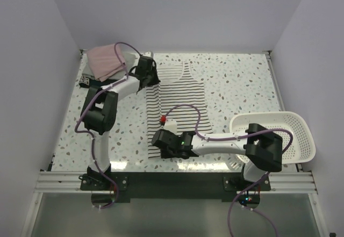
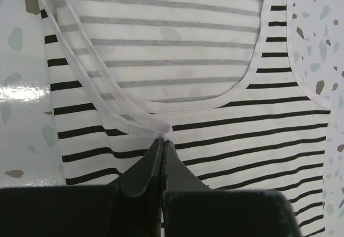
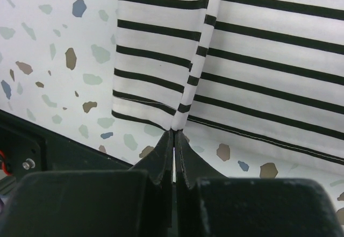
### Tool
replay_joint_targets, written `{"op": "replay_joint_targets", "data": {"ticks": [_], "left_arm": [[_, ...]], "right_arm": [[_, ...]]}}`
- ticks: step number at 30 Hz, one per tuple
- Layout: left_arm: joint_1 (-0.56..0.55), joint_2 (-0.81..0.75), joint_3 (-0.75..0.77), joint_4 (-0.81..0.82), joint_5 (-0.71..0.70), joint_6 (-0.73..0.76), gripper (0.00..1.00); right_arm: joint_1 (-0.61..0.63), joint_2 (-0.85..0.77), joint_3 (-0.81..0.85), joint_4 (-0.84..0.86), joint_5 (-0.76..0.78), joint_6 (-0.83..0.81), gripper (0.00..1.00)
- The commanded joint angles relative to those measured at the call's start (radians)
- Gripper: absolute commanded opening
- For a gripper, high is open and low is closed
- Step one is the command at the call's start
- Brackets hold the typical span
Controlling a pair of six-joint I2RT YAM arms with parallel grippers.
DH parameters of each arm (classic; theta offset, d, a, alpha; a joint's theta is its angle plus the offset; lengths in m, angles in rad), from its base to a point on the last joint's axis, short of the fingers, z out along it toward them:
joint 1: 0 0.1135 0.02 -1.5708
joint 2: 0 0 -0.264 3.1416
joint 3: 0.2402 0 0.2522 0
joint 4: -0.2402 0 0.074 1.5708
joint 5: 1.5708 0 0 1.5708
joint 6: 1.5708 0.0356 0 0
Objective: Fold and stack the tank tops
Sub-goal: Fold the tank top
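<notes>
Striped tank top (image 1: 183, 89) is laid out flat pretty much dead centre on the speckled worktop (image 1: 242, 86), neckline toward 12 o'clock and hem toward 6. The left pincer (image 2: 163, 139) is clamped narrow on it up near 11 o'clock of the shirt. On its wrist cam the tips are squeezed together on the white trim right where the strap meets the neckline. The right pincer (image 3: 173, 132) is down at about 7 o'clock, closed tight on the hem a little in from the shirt's left corner, with a little ridge of fabric running up from the pinch. So both are holding the same shirt along its left side.

The pink tank top (image 1: 106, 60) sits folded in the far corner at 10 o'clock, on top of some paler fabric I can't make out. A white slotted basket (image 1: 290, 124) is at the worktop's edge around 4 o'clock.
</notes>
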Motion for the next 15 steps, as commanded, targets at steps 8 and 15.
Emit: {"op": "replay_joint_targets", "data": {"ticks": [8,15], "left_arm": [[-0.026,0.048,0.046,0.056,0.005,-0.009,0.0],[-0.037,0.064,0.043,0.067,0.01,-0.007,0.0]], "right_arm": [[0.008,-0.026,-0.034,0.015,0.051,0.056,0.0],[0.01,-0.029,-0.055,0.007,0.057,0.079,0.0]]}}
